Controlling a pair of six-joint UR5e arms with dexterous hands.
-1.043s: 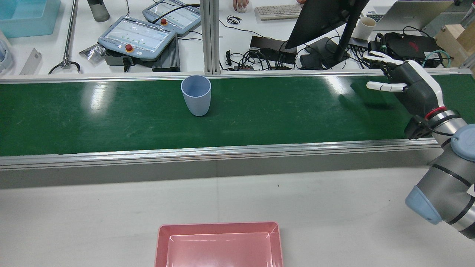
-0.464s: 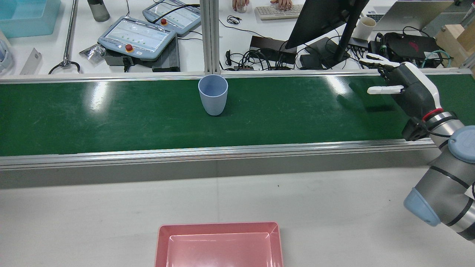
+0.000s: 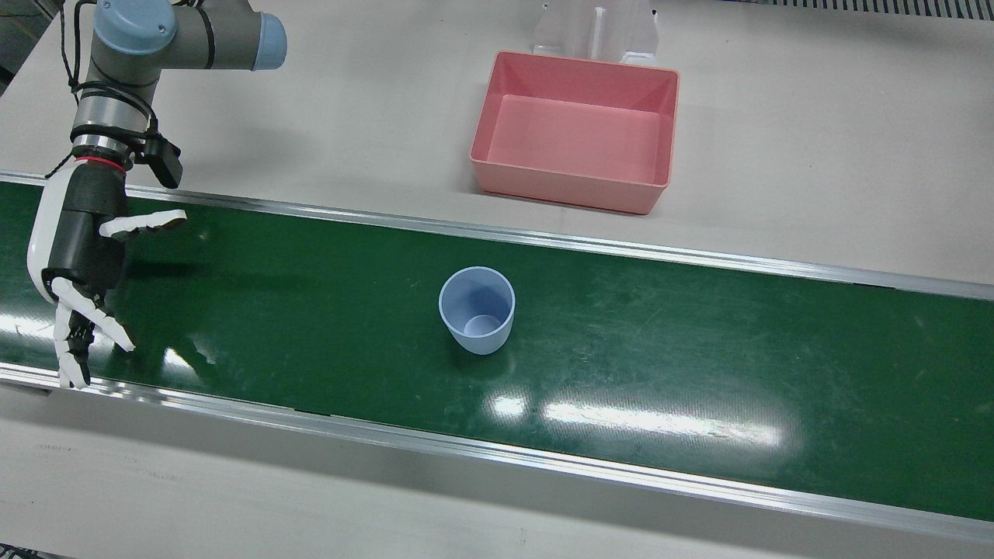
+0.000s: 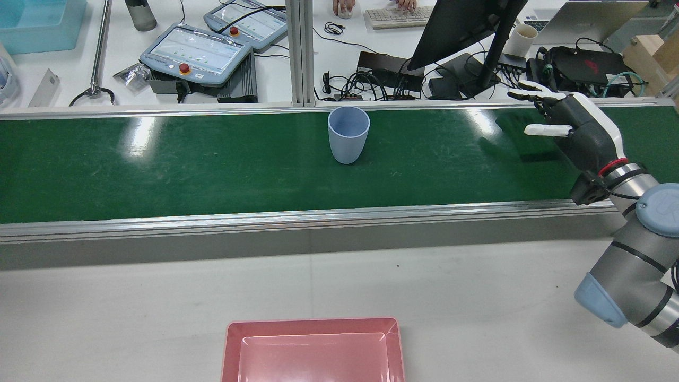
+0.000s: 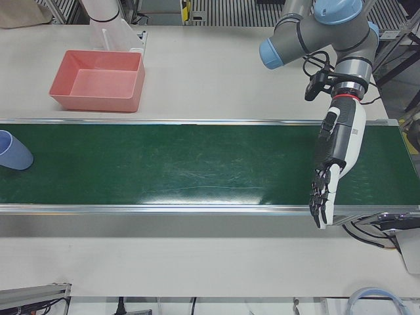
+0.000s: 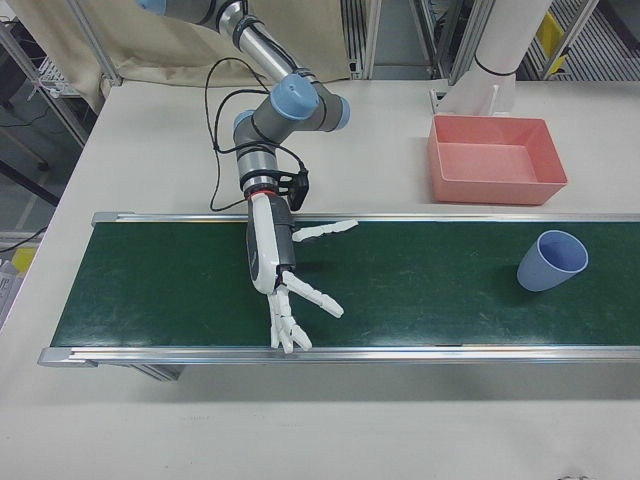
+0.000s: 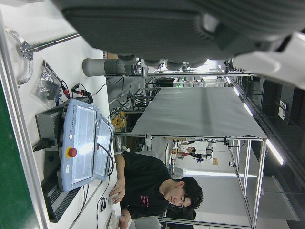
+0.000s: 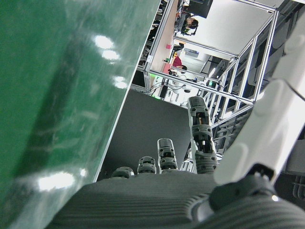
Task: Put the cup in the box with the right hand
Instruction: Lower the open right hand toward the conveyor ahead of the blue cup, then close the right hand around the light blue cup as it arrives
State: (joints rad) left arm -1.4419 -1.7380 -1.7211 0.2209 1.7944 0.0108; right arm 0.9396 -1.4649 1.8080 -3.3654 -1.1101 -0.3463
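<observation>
A pale blue cup [image 4: 348, 135] stands upright and empty on the green conveyor belt [image 4: 159, 164], near its far edge. It also shows in the front view [image 3: 476, 309], the right-front view [image 6: 550, 260] and at the left edge of the left-front view [image 5: 13, 151]. My right hand [image 4: 575, 127] hovers over the belt's right end, open and empty, well to the right of the cup; it also shows in the front view [image 3: 78, 256] and the right-front view [image 6: 275, 260]. The pink box [image 4: 313, 350] lies empty on the near table. My left hand [image 5: 335, 151] is open and empty over the belt's other end.
Aluminium rails [image 4: 318, 217] border the belt. Behind the belt stand teach pendants [image 4: 196, 53], a monitor [image 4: 461, 26], cables and a keyboard. A white stand [image 3: 594, 31] sits on the near side of the box.
The cup has travelled to the right along the belt, closer to my right hand. The right hand has shifted slightly left and lower, still open.
</observation>
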